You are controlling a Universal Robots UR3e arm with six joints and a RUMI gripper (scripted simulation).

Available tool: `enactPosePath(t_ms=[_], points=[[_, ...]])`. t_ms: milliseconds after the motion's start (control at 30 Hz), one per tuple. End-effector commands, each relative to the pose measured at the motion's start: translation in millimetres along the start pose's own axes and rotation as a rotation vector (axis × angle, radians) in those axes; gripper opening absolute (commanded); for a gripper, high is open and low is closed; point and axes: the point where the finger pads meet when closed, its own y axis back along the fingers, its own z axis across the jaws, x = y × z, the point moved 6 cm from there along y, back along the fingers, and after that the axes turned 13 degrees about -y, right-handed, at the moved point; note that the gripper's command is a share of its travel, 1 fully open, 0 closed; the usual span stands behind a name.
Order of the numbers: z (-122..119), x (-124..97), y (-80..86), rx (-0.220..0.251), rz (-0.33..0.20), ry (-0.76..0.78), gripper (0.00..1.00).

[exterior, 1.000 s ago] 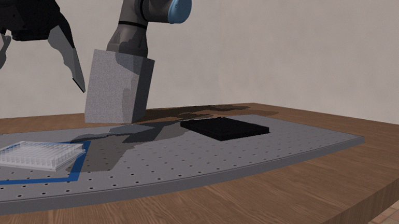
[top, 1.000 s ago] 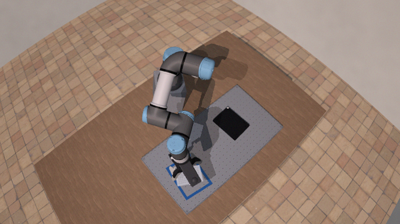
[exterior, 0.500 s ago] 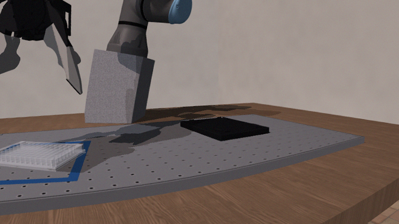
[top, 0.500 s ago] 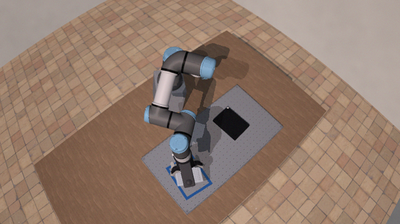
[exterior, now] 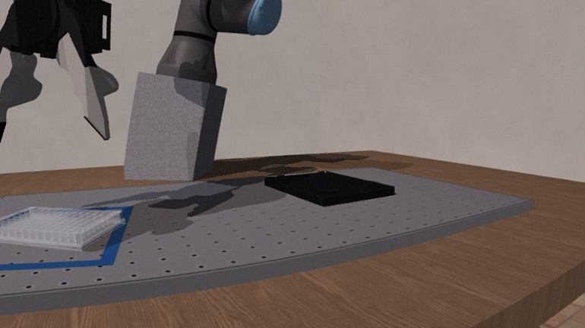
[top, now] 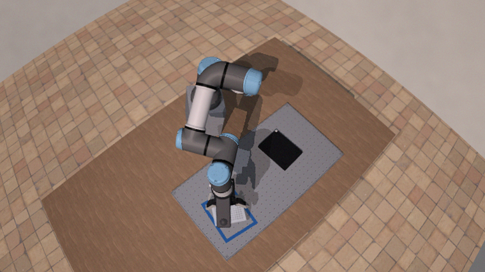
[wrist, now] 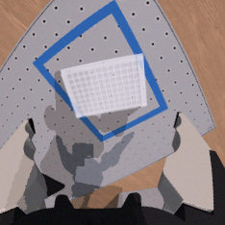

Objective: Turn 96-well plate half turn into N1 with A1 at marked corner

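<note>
The clear 96-well plate (top: 237, 216) (exterior: 50, 226) (wrist: 106, 86) lies flat on the grey perforated board (top: 309, 168) (exterior: 327, 235) (wrist: 29, 96), inside a blue marked rectangle (top: 227, 239) (exterior: 114, 244) (wrist: 77, 36). One of its edges reaches over the blue line. The black plate nest N1 (top: 279, 149) (exterior: 329, 188) stands empty farther along the board, with a small white mark (top: 276, 130) at one corner. My gripper (exterior: 50, 134) (wrist: 104, 116) is open and empty. It hangs well above the plate, fingers pointing down. I cannot make out the plate's cut corner.
The arm's grey base block (exterior: 172, 127) stands on the brown table (top: 121, 203) (exterior: 412, 301) behind the board. The arm's links (top: 204, 107) reach over the board's near half. The board's front edge lies close to the blue rectangle.
</note>
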Motion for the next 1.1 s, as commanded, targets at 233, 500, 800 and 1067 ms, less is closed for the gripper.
enactPosePath(t_ms=[233, 500, 800, 1067], points=[[-0.6, 0.6, 0.6, -0.007, 0.006, -0.449, 1.00], [-0.6, 0.6, 0.6, -0.006, 0.006, -0.659, 1.00], [-0.4, 0.5, 0.7, -0.002, 0.006, -0.895, 1.00], [-0.4, 0.5, 0.7, -0.001, 0.007, -1.105, 1.00]])
